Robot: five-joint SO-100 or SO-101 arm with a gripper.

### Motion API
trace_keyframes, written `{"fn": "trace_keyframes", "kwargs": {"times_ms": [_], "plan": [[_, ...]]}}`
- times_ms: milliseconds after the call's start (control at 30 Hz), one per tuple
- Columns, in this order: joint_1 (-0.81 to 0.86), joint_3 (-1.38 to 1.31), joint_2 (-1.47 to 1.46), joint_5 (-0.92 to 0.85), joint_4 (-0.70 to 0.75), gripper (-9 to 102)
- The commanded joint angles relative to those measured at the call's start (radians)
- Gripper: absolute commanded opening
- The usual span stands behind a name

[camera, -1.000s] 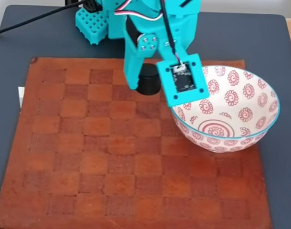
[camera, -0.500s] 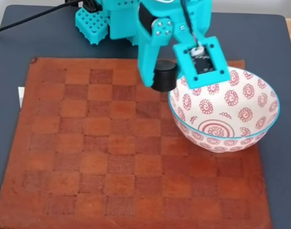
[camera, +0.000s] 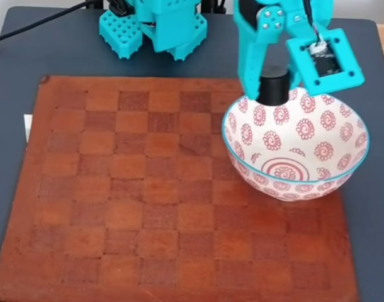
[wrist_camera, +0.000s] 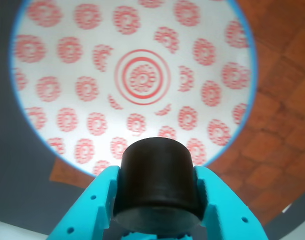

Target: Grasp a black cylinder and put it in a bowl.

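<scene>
Gripper: your teal plastic two-finger gripper [camera: 273,94] is clamped on the small matte black cylinder [camera: 273,85]; in the wrist view the gripper [wrist_camera: 157,200] presses a finger against each side of the cylinder [wrist_camera: 157,182], touching it left and right.

Cylinder position: you have it held in the air, clear of the board, over the far rim of the large round white ceramic bowl with red swirl medallions and a thin teal rim [camera: 296,143]. In the wrist view it stands upright between the fingers, its lower edge overlapping the near part of the bowl [wrist_camera: 67,90], the bowl's inside spread out beyond it.

Bowl: it sits on the right part of the brown leather checkerboard mat [camera: 148,201] in the fixed view, with its right side reaching past the mat's edge over the dark grey tabletop [camera: 53,50]. You can see the concentric red ring pattern at its bottom.

Arm: the teal arm comes down from the top of the fixed view, with a small square camera housing [camera: 324,60] mounted just right of the cylinder, tilted.

Base: the teal base block with a grid of holes [camera: 119,31] stands on the tabletop behind the mat, well apart from the bowl.

Mat: in the wrist view you see its brown squares [wrist_camera: 277,100] at the right of the bowl.
</scene>
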Motion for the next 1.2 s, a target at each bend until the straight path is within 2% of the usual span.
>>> {"fn": "trace_keyframes", "kwargs": {"times_ms": [0,233,433,700,933,1067,1167], "plan": [[-0.006,-0.032,0.04,0.021,-0.043,15],[-0.008,-0.04,-0.057,0.037,-0.057,16],[-0.002,-0.04,-0.109,0.037,-0.08,26],[0.005,-0.038,-0.103,0.037,-0.069,26],[0.023,-0.038,-0.028,0.035,-0.063,9],[0.046,-0.025,0.061,0.034,-0.058,3],[0.058,-0.021,0.132,0.037,0.002,0]]}}
